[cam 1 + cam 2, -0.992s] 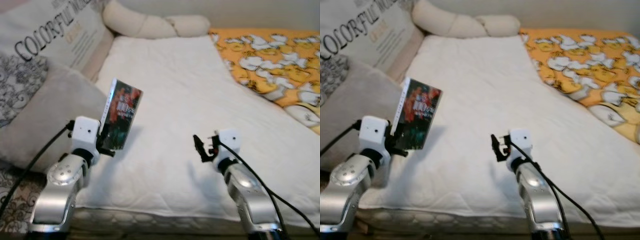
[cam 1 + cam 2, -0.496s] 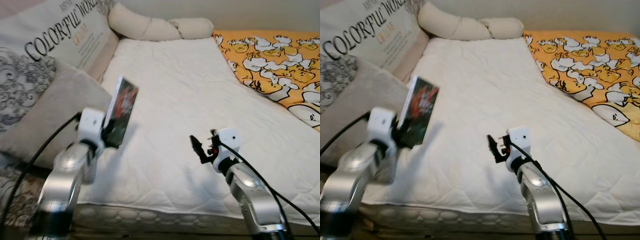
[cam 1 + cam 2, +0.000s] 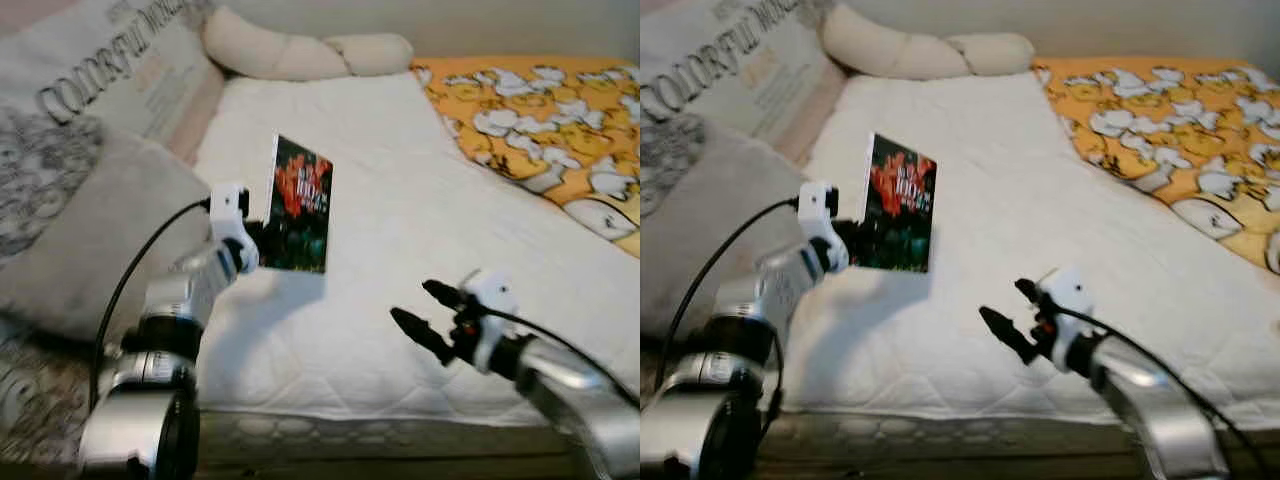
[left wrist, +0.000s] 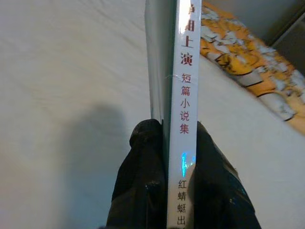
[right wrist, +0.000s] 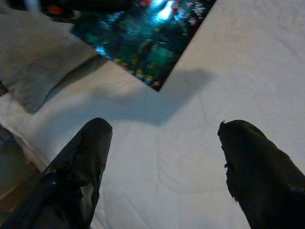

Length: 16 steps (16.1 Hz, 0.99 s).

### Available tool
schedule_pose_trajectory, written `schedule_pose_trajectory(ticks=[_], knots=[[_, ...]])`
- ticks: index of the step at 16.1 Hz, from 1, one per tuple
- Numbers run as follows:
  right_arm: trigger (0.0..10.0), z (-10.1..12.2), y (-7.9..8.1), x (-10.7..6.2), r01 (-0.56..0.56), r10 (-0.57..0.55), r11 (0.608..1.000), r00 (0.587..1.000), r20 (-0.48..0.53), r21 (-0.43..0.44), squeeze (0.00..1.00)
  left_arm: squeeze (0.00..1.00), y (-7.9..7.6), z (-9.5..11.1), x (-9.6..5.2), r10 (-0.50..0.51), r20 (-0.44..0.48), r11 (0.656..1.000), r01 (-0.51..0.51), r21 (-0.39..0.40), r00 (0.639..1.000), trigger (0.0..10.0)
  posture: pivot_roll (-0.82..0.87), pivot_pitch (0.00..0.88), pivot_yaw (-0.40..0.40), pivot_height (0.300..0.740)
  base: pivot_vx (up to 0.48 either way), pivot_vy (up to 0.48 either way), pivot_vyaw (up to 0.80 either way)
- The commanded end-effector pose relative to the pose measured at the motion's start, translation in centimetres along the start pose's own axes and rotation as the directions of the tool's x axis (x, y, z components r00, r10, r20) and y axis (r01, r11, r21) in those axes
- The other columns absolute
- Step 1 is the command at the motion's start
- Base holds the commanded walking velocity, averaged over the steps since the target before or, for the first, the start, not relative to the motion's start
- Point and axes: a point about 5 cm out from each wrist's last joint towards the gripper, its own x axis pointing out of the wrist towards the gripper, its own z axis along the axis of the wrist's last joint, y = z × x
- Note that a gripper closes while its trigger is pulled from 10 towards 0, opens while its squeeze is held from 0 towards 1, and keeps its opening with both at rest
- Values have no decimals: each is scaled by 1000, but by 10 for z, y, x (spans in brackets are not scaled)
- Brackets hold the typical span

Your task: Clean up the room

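Observation:
A thin book (image 3: 300, 205) with a dark cover of red flowers and a white spine (image 4: 183, 95) is held upright above the white mattress (image 3: 380, 170), casting a shadow on it. My left gripper (image 4: 164, 138) is shut on the book's spine edge, one finger on each face. Nearer the mattress's front edge hovers my right gripper (image 3: 425, 312), open with nothing between its fingers (image 5: 86, 157). The right wrist view shows the book's glossy cover (image 5: 143, 40) at the top.
A grey pillow (image 3: 80, 230) and a lettered cushion (image 3: 110, 70) lie at the bed's left. A cream knotted bolster (image 3: 300, 50) lies along the head. An orange duck-print blanket (image 3: 540, 120) covers the right side. The mattress's front edge (image 3: 380, 425) is close to me.
My left arm has swung the book right and out over the mattress, its cover now facing me. The right gripper has moved right, fingers spread. The camera shifted.

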Motion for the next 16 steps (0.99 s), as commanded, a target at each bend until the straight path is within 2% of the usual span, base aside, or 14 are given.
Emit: schedule_pose_trajectory(ticks=[1,2,3,4,5,6,7,9,11,13,14,15,16], knots=[[10000,7,2,-6,-39,39,999,999,8,7,0,0,2,-1,2,-5,-6,997,5,-73,1000,10000,-220,33,46,740,0,0,0],[10000,8,5,-13,-73,74,997,997,-15,16,0,0,3,-13,5,-22,-57,986,12,-164,998,10000,-243,50,50,740,0,0,0],[10000,8,6,-16,-88,88,996,996,-26,20,0,0,3,-18,6,-29,-74,980,14,-200,997,10000,-247,53,51,740,0,0,0],[10000,9,10,-21,-112,113,993,992,-51,29,0,0,3,-30,7,-48,-117,956,12,-294,992,10000,-263,65,54,740,0,0,0],[10000,9,13,-24,-126,128,992,990,-67,33,0,0,5,-40,7,-33,-151,945,-19,-326,988,10000,-282,76,58,740,0,0,0],[10000,10,16,-27,-135,138,990,988,-76,39,0,0,8,-48,6,0,-178,943,-59,-327,984,10000,-297,90,56,740,0,0,0],[10000,10,18,-28,-142,145,989,986,-81,47,0,0,10,-53,6,20,-193,943,-82,-322,981,10000,-300,94,55,740,0,0,0],[10000,10,24,-31,-166,171,985,979,-111,54,0,0,16,-65,2,86,-262,961,-149,-232,961,10000,-317,105,51,740,0,0,0],[10000,10,28,-32,-179,186,982,975,-124,67,0,0,22,-64,0,130,-284,976,-174,-135,950,10000,-314,110,47,740,0,0,0],[10000,8,31,-31,-192,200,979,969,-146,69,0,0,32,-59,-4,191,-279,974,-217,-64,941,10000,-310,111,46,740,0,0,0],[10000,7,32,-31,-191,199,979,968,-155,65,0,827,37,-58,-7,220,-274,969,-243,-52,936,10000,-306,112,46,740,0,0,0],[10000,7,32,-30,-189,196,980,967,-161,61,0,1000,41,-58,-10,238,-272,965,-259,-42,932,10000,-306,111,46,740,0,0,0],[10000,7,32,-30,-186,193,981,968,-163,60,0,1000,43,-58,-12,246,-274,964,-264,-31,930,10000,-305,111,48,740,0,0,0]])
